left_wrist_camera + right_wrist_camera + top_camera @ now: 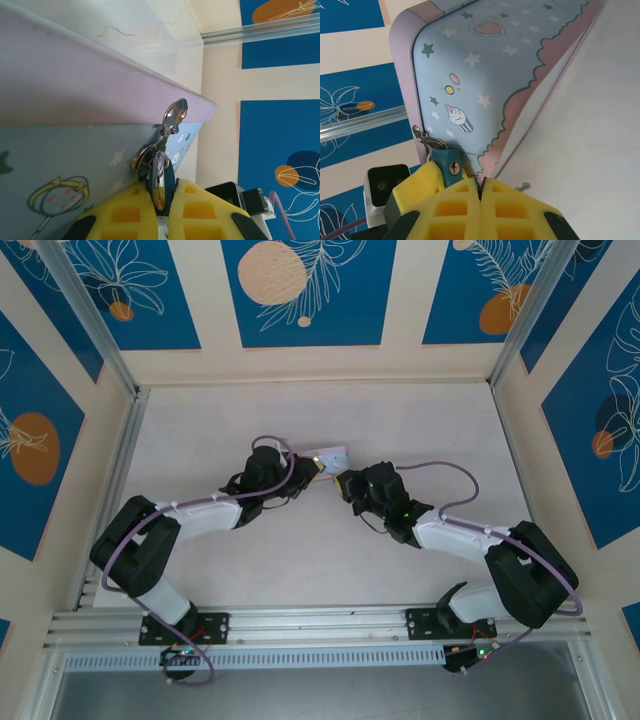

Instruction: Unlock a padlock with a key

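Observation:
The small blue padlock (169,176) hangs by its shackle from the metal hasp (175,113) of the pastel tin (60,165). My left gripper (161,194) is shut on its body. In the right wrist view the padlock (445,161) shows its brass keyhole, turned toward my right gripper (481,186), which is shut just right of it with fingertips pressed together. A thin grey metal tip, apparently the key (522,186), pokes out past the right finger; I cannot tell whether it is gripped. From above, the left gripper (314,472) and right gripper (344,486) meet at the tin (330,454).
The tin stands mid-table on a pale surface (420,420). Aluminium rails (300,625) and patterned blue walls enclose the table. The left gripper's yellow finger (415,186) sits close beside my right fingers. There is open surface right of the tin (600,125).

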Available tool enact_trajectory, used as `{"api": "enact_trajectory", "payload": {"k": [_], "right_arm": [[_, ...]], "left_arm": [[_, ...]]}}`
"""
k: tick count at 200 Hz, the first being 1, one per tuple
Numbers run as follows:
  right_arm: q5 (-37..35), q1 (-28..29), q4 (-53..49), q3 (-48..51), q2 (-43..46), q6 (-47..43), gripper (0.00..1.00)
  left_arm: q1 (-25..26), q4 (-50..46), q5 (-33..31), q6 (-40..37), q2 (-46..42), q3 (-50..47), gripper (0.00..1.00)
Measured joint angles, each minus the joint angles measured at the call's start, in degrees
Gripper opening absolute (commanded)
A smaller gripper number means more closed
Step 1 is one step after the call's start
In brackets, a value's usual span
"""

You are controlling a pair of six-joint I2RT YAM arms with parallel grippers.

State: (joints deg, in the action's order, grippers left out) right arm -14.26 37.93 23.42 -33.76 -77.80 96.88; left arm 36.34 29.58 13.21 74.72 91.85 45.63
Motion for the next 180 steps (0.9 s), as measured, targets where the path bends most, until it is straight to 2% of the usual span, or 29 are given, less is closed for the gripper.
{"api": "enact_trajectory", "payload": {"k": [180], "right_arm": [[-0.15,0.0,1.9,-2.64,-3.43,0.0,0.0]], "left_arm": [[0.0,-0.07,-0.9,-0.02,-0.52,-0.24,0.0]]}}
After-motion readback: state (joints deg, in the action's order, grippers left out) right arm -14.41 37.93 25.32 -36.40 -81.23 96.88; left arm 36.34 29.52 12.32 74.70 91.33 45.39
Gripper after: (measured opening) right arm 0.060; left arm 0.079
